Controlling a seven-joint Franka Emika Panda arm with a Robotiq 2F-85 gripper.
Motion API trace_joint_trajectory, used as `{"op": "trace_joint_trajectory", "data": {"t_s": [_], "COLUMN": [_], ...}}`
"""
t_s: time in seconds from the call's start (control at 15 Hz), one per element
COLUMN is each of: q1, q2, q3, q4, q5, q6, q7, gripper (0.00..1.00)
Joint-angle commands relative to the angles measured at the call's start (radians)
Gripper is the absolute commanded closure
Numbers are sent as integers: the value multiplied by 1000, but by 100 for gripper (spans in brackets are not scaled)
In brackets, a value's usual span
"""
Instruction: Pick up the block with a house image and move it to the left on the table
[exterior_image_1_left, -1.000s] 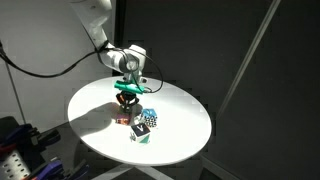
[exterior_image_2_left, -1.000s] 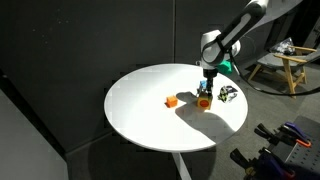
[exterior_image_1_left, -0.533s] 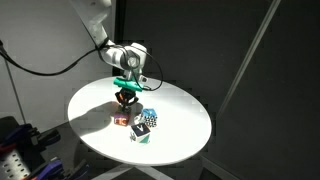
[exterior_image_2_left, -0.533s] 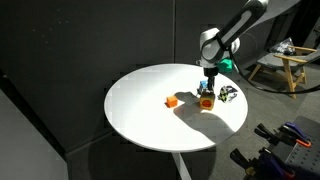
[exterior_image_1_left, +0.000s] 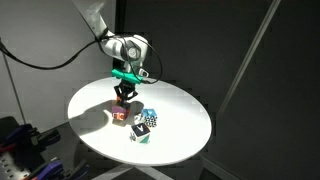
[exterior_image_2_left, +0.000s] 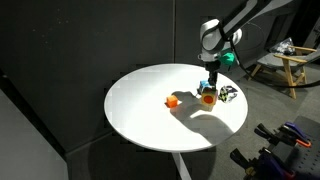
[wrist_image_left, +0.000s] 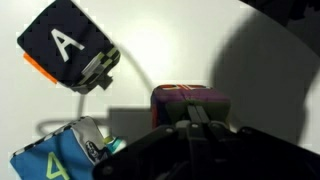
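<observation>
Maroon-sided cloth block with the house picture (wrist_image_left: 186, 99) is hanging clenched in our black gripper (wrist_image_left: 195, 120), and we are risking it slipping or clipping the small orange cube (exterior_image_2_left: 171, 100).

A small cube, the block with a house image (wrist_image_left: 188, 100), has dark maroon sides and a pale yellowish face with a round red-orange spot. It sits level, clamped between the closed fingers of the gripper (wrist_image_left: 196, 118), and hangs just above the table (exterior_image_2_left: 140, 110). The table is a large round white top. The block is between its centre and rim.
</observation>
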Motion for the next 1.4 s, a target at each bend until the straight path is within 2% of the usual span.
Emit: {"op": "trace_joint_trajectory", "data": {"t_s": [0.0,0.47,0.67,0.8,1.13,1.33], "q1": [7,22,25,30,57,76], "q2": [-35,-36,-43,-53,-60,-60], "q3": [7,14,13,12,-3,-17], "q4": [3,-3,-16,-35,-61,-69], "q5": [76,299,388,430,410,375], "q6": [-77,-65,-14,63,211,236], "q7": [104,305,368,393,469,519], "gripper": [99,99,99,99,99,99]}}
